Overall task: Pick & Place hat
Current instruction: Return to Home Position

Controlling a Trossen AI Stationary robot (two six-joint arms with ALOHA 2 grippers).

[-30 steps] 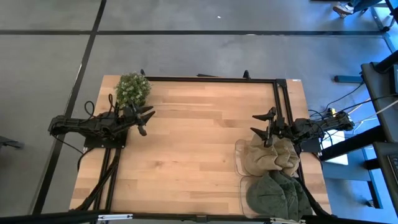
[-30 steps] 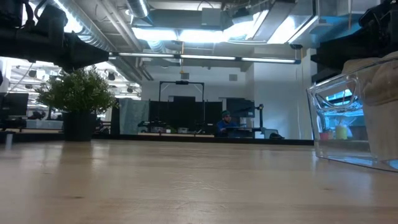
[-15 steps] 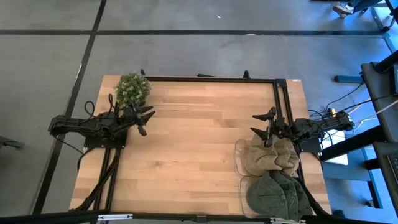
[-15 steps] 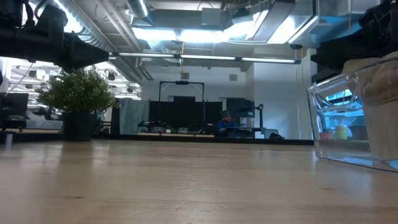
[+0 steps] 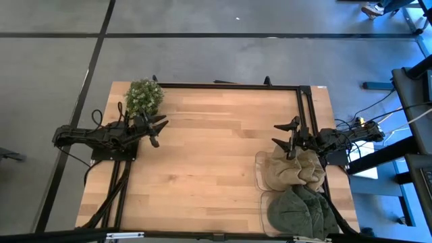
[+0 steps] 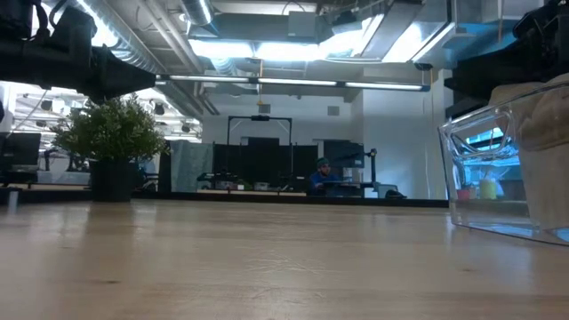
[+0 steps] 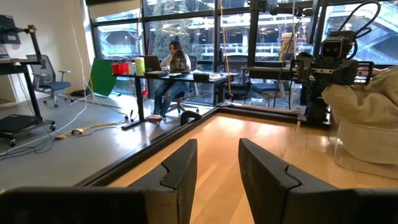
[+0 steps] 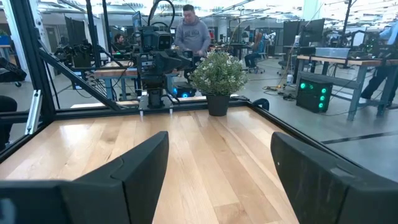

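Standing near the left gripper (image 5: 160, 132) is a potted plant (image 5: 144, 98).

High view: on the tabletop (image 5: 202, 162), plant (image 5: 144, 98) at upper left. left end effector (image 5: 160, 132) just below it, at left edge. right end effector (image 5: 275, 134) at right edge, just above upper bin (image 5: 257, 169), which holds caps (image 5: 293, 172). Directly below, at bottom right, lower bin (image 5: 264, 206) holds a cap (image 5: 297, 212).
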